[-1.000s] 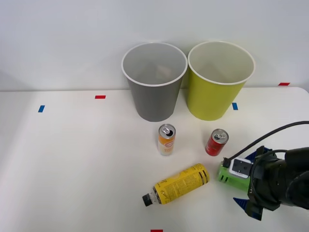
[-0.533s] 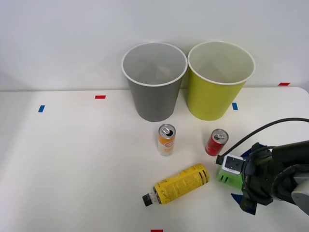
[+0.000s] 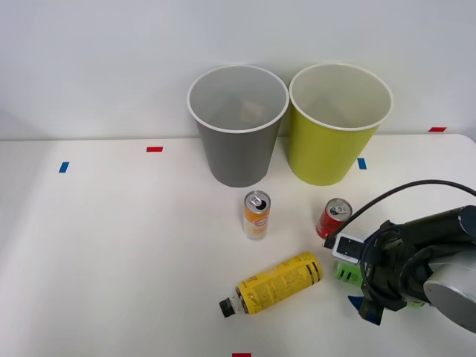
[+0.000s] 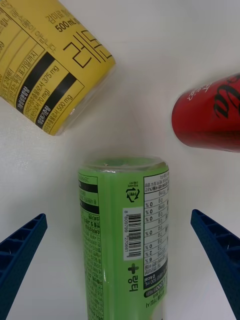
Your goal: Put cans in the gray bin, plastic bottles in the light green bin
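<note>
The right gripper (image 4: 120,265) is spread wide, its fingers (image 4: 20,250) either side of the green bottle (image 4: 125,235) without touching it; that bottle lies near right on the table (image 3: 111,245); the yellow bottle (image 3: 277,282) lies just left; the red can (image 3: 334,218) and orange can (image 3: 256,214) stand farther back; the gray bin (image 3: 238,126) and green bin (image 3: 335,126) stand at the far edge.
</note>
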Controlling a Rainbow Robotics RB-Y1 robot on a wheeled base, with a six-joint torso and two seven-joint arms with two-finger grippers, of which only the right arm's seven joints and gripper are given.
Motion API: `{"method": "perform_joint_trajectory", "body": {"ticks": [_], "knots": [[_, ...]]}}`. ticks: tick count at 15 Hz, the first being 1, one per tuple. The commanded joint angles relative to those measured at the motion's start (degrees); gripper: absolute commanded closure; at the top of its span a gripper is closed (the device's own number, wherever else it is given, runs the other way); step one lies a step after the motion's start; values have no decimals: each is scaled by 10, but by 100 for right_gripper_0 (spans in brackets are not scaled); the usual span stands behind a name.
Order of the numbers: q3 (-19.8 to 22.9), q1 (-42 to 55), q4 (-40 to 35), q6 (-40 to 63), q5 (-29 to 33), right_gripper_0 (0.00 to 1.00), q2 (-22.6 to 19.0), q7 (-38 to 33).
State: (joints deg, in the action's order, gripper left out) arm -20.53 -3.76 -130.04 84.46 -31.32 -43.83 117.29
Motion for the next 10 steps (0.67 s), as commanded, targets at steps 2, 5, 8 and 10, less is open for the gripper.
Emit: {"method": "perform_joint_trajectory", "body": {"ticks": [2, 5, 8, 10], "knots": [[0, -20, 8, 30, -1, 0, 16, -2], [0, -32, 33, 30, 2, 0, 31, 3], [-6, -35, 37, 30, 21, 0, 38, 3], [-11, -36, 40, 29, 35, 0, 38, 4]]}}
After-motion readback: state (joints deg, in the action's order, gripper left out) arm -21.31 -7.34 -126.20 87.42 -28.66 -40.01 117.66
